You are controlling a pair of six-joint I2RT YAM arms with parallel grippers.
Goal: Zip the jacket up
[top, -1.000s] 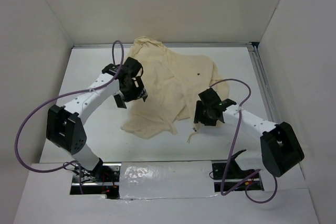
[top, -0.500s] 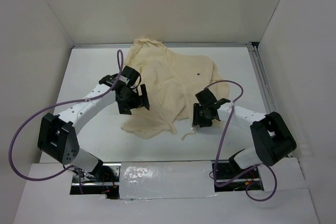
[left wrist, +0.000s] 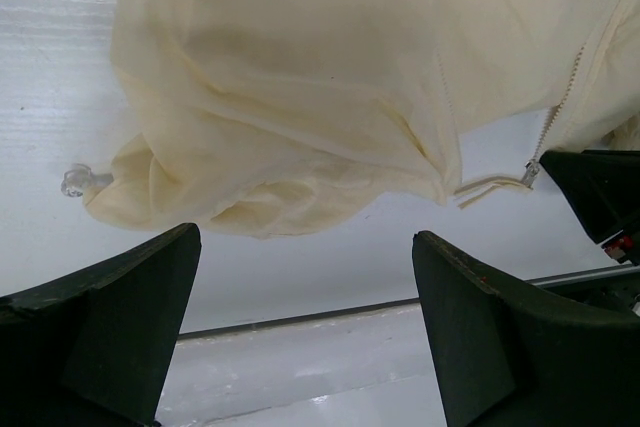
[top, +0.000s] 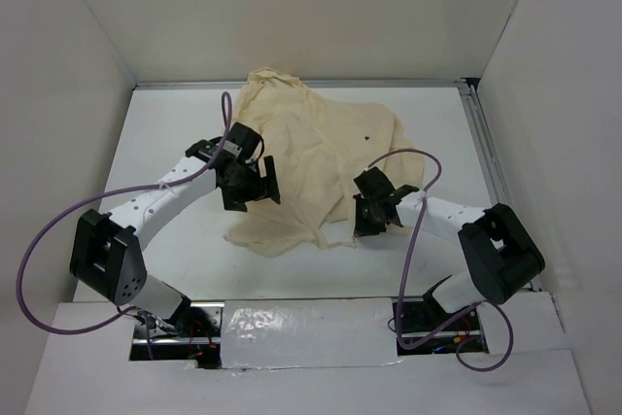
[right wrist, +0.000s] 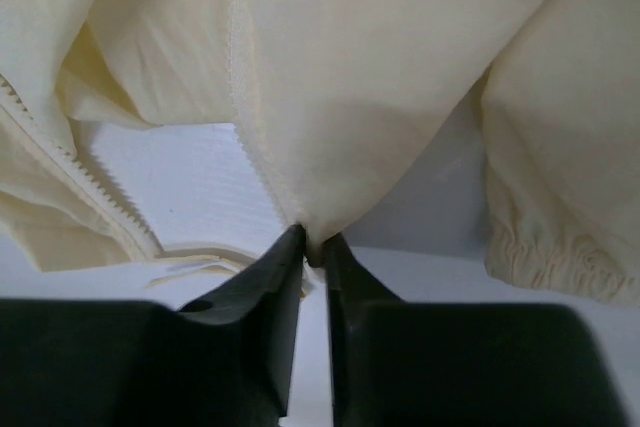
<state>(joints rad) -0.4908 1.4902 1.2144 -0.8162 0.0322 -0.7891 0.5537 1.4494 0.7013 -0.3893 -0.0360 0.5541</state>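
The jacket [top: 311,157] is lying crumpled on the worktop [top: 165,143], looking light and limp, best gripped beside the zipper [right wrist: 100,177]. The right fingers [right wrist: 275,287] are pinching its hem [right wrist: 300,209]; the left fingers [left wrist: 120,297] are hovering wide apart, empty.

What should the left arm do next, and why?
Probably ease the open left gripper toward the zipper pull and close on it: the right gripper already pinches an edge of the jacket, and the zipper lies open.
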